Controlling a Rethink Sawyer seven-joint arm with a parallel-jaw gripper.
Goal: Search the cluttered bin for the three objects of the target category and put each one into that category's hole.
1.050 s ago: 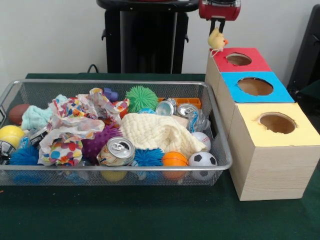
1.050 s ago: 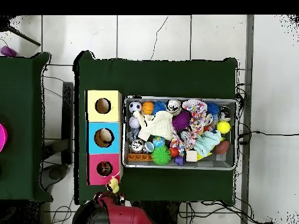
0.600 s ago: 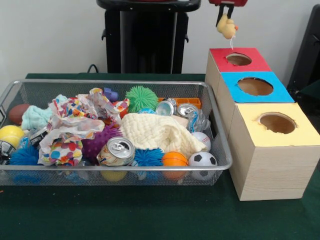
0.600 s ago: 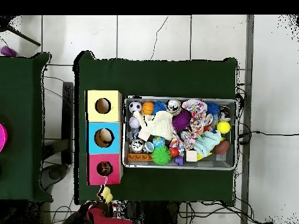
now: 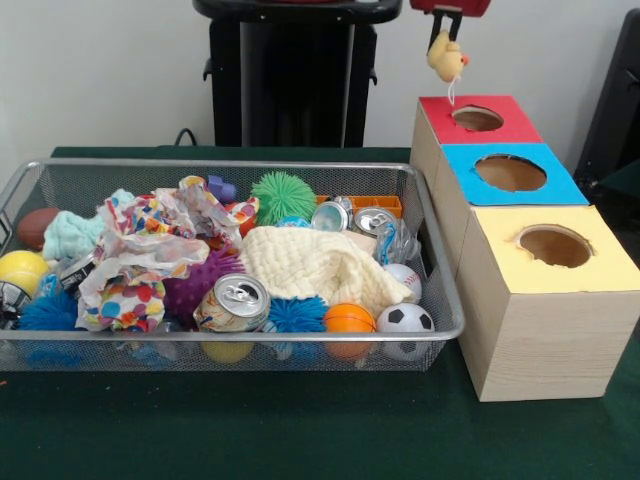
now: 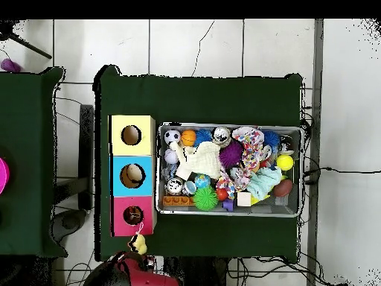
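- The tool [image 5: 447, 22], at the top right of the front view, pinches a small yellow plush duck toy [image 5: 443, 55] by its top, so the toy hangs free.
- The toy hangs high over the far left edge of the red-topped wooden box [image 5: 478, 118], not yet above that box's round hole [image 5: 477, 119].
- The toy looks light, soft and squashy, likely to swing; a grip across its body seems steadier.
- The wire mesh bin [image 5: 430, 250] sits left on the green tabletop [image 5: 300, 430].
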